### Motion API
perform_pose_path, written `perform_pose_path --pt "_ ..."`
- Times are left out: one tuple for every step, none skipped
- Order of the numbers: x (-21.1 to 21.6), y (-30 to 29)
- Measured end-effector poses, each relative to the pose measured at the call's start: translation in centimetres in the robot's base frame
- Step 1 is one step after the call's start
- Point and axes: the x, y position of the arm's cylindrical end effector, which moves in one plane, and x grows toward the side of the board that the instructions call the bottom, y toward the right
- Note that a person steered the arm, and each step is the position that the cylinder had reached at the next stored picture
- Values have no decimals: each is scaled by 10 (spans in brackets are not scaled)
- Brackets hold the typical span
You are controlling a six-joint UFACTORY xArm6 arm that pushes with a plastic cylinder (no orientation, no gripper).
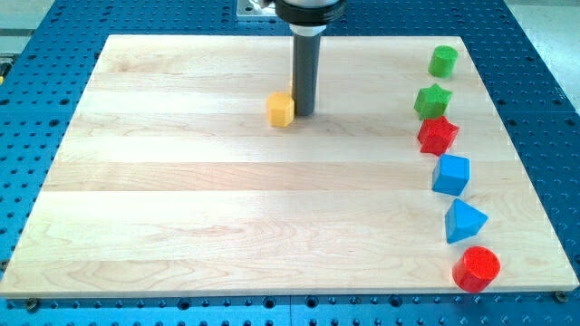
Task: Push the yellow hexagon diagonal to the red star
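The yellow hexagon (pixel 281 110) lies on the wooden board, left of centre near the view's top. My tip (pixel 304 112) stands right beside its right side, touching or almost touching it. The red star (pixel 438 135) lies far off at the view's right, just below a green star (pixel 432 100) and touching or nearly touching it. The rod rises straight up to the arm at the view's top edge.
A column of blocks runs down the view's right side: a green cylinder (pixel 443 61), the green star, the red star, a blue cube (pixel 451 175), a blue triangular block (pixel 463 221) and a red cylinder (pixel 476 269). The board (pixel 181 208) rests on a blue perforated table.
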Motion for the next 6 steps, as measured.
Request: perform_pose_path --pt "40 16" --pt "49 -36" --pt "29 -52" --pt "6 -48" --pt "15 -17" --pt "-6 -12"
